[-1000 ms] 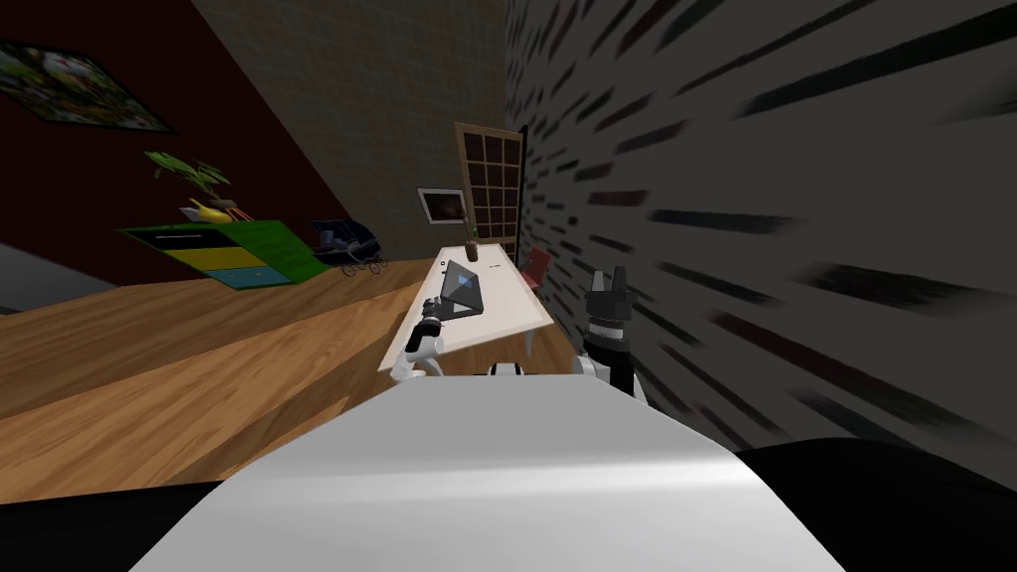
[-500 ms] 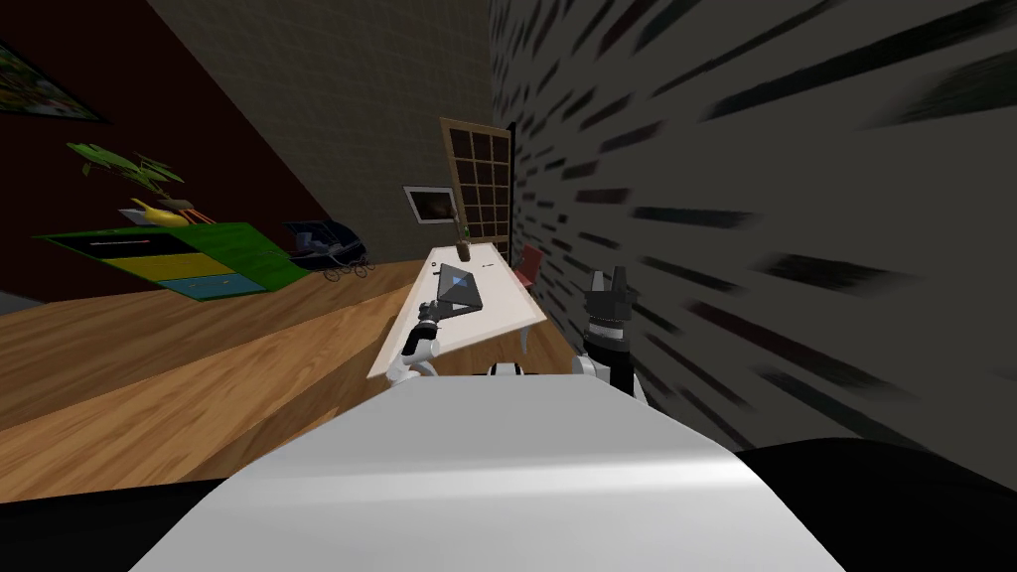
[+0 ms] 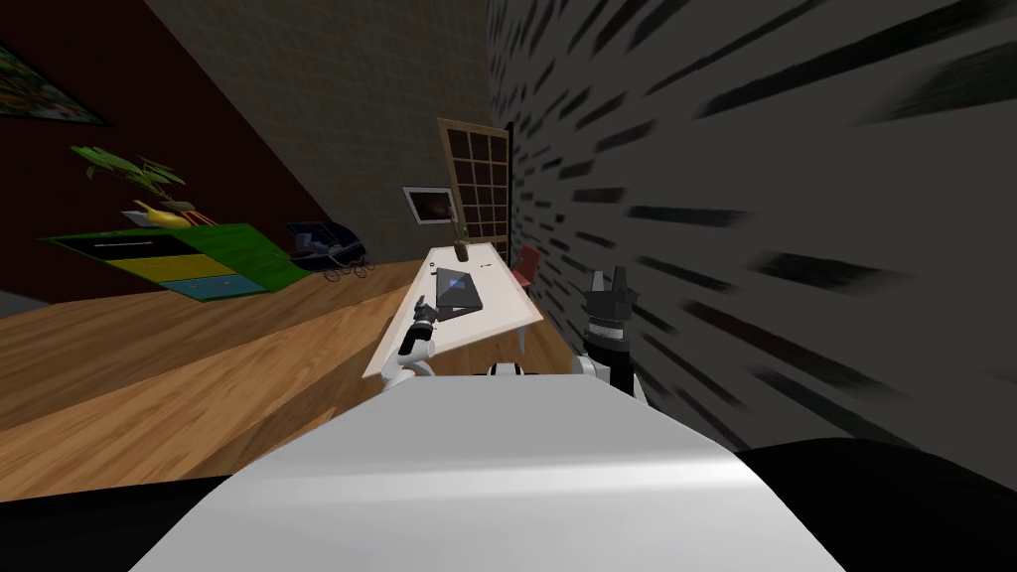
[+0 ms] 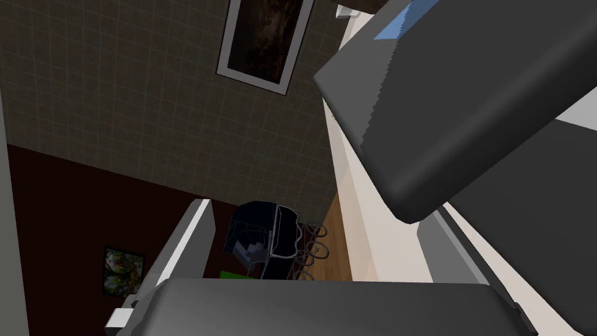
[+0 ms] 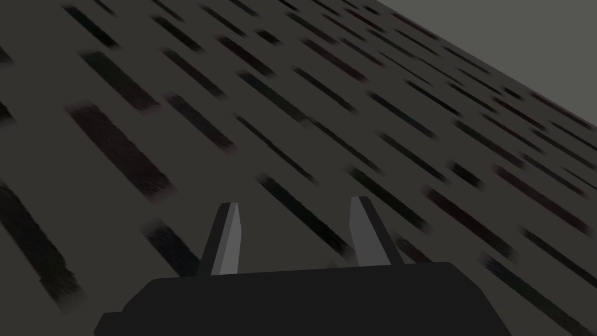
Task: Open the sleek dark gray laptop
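Two grippers, both open. Left gripper (image 4: 315,213) sits spread at the near corner of the dark grey laptop (image 4: 455,99), lid partly raised, on the white table (image 3: 487,323). Right gripper (image 5: 295,204) is up beside the right wall (image 3: 795,199).

The dark grey laptop (image 3: 457,290) sat on the white table (image 3: 497,310), towards its left edge and nearer end. It was partly open: the smooth, round-cornered lid (image 4: 460,99) stood tilted clear of the base (image 4: 536,198), a sliver of blue screen (image 4: 401,24) showing
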Available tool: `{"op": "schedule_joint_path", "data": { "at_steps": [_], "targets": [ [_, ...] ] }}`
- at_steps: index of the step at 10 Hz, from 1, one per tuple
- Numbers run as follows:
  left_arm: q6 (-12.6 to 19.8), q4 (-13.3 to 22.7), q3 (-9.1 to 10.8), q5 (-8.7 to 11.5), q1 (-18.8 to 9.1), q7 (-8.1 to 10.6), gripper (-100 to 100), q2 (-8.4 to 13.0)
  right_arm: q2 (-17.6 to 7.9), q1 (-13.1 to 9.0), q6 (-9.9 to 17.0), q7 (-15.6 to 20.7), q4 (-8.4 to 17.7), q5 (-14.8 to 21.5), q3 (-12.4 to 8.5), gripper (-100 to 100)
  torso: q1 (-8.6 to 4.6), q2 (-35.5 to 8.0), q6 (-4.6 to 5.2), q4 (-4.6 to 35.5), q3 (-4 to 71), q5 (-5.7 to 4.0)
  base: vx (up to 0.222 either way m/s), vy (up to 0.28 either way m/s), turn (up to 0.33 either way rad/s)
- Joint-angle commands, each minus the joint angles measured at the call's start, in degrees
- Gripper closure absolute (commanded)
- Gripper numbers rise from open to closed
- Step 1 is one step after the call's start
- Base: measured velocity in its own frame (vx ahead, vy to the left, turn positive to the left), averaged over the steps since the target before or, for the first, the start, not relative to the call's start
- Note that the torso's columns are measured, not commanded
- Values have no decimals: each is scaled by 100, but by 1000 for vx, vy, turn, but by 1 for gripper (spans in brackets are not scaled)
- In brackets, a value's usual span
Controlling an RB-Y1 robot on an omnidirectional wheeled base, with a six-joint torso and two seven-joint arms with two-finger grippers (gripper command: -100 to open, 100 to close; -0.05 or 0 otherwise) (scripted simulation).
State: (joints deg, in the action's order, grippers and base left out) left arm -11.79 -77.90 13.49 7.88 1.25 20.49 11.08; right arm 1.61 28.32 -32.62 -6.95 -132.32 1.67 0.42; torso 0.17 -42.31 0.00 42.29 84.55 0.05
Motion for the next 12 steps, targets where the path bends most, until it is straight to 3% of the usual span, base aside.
{"op": "schedule_joint_path", "data": {
  "at_steps": [1, 3, 4, 5, 7, 8, 9, 11, 12],
  "targets": [
    [-165, 334, 145, -444, -158, 436, -100, 262, 0, 0, 0, 0, 0, 0, 0, 0, -19, 1, -1, 4, 1, -8, 11, -82, 22],
    [-165, 334, 145, -531, -158, 711, -100, 262, 0, 0, 0, 0, 0, 0, 0, 0, -29, -9, 5, 11, -5, -15, -5, -34, -2],
    [-338, 636, 286, -799, -308, 904, -100, 523, 0, 0, 0, 0, 0, 0, 0, 0, -19, -15, 1, 13, -8, -13, -2, -77, 3],
    [-338, 662, 286, -964, -308, 1048, -100, 523, 1, 0, 0, 0, 0, 0, 1, 0, -34, -11, -2, 11, -6, -16, 0, -94, 17],
    [-338, 662, 286, -1043, -308, 1360, -100, 523, 0, 0, 0, 0, 0, 0, 0, 0, -19, -8, 0, 7, -5, -10, -2, -29, 4],
    [-511, 950, 427, -1312, -458, 1528, -100, 785, 0, 0, 0, 0, 0, 0, 0, 0, -3, -2, 0, 2, -1, -2, -1, -75, 13],
    [-511, 990, 427, -1477, -458, 1676, -100, 785, 1, 0, 0, 0, 0, 0, 0, 0, -23, 4, 0, -1, 3, -6, 2, -90, 15],
    [-511, 990, 427, -1556, -458, 2002, -100, 785, 0, 0, 0, 0, 0, 0, 0, 0, -12, 5, 1, -1, 3, -4, 0, -26, -1],
    [-684, 1262, 568, -1823, -607, 2165, -100, 1047, 0, 0, 0, 0, 0, 0, 0, 0, 0, 3, 0, -1, 2, 0, -1, -66, 14]
  ]
}}
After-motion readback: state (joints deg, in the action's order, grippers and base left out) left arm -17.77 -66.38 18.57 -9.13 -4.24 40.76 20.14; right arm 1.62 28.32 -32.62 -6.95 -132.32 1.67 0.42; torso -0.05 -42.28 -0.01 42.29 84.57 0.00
